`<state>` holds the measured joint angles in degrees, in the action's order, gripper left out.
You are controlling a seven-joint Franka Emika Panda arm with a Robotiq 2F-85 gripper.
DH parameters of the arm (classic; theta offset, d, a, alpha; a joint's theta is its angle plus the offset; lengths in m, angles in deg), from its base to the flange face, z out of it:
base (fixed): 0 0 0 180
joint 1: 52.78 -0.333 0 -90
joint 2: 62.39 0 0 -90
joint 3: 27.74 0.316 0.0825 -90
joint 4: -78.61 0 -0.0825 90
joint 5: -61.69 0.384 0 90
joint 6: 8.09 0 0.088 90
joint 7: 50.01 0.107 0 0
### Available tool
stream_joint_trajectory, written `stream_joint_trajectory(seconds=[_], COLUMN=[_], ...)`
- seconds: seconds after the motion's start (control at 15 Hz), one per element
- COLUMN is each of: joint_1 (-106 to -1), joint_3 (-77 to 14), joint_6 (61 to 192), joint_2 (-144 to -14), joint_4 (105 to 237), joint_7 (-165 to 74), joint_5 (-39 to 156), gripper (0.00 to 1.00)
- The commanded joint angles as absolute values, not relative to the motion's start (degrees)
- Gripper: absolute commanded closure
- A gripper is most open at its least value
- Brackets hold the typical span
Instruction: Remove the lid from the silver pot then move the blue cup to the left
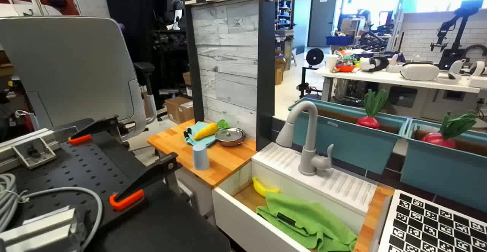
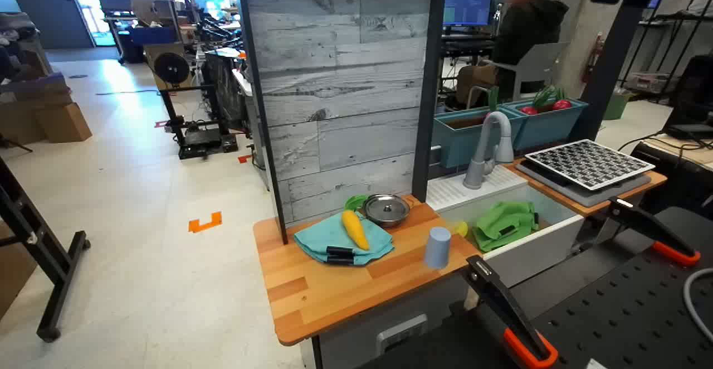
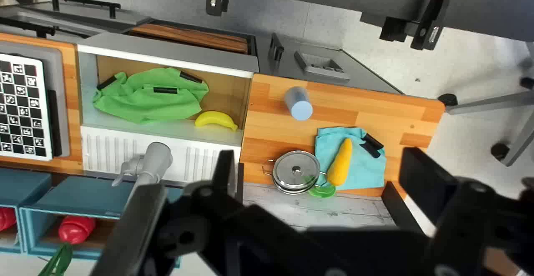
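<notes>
Wrist view: the claw (image 3: 321,166) is spread wide, its fingers well apart from the things on the bench (image 3: 354,105) below. The lid (image 3: 288,170) sits on the silver pot (image 3: 288,191); the blue cup (image 3: 298,103) stands near the sink (image 3: 175,55), apart from the pot.

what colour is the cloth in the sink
The cloth is green with black strips; it shows best in the wrist view.

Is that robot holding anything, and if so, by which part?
Nothing is held: the pincer stands open in the wrist view. The lid sits on the silver pot, and the blue cup stands on the wooden countertop.
</notes>
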<state>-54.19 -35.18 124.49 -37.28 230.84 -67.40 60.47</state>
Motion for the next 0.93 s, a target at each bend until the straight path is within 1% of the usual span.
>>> stream_joint_trajectory(seconds=[0.0,0.4,0.87], joint_1=[-53.78,-53.78,-54.34], joint_3=[-34.75,-34.75,-33.20], joint_6=[124.36,124.36,133.20], joint_2=[-37.28,-37.28,-49.32], joint_4=[230.78,230.78,228.63], joint_7=[-67.55,-67.55,-64.21], joint_5=[60.71,60.71,61.80], gripper=[0.00,0.00,0.00])
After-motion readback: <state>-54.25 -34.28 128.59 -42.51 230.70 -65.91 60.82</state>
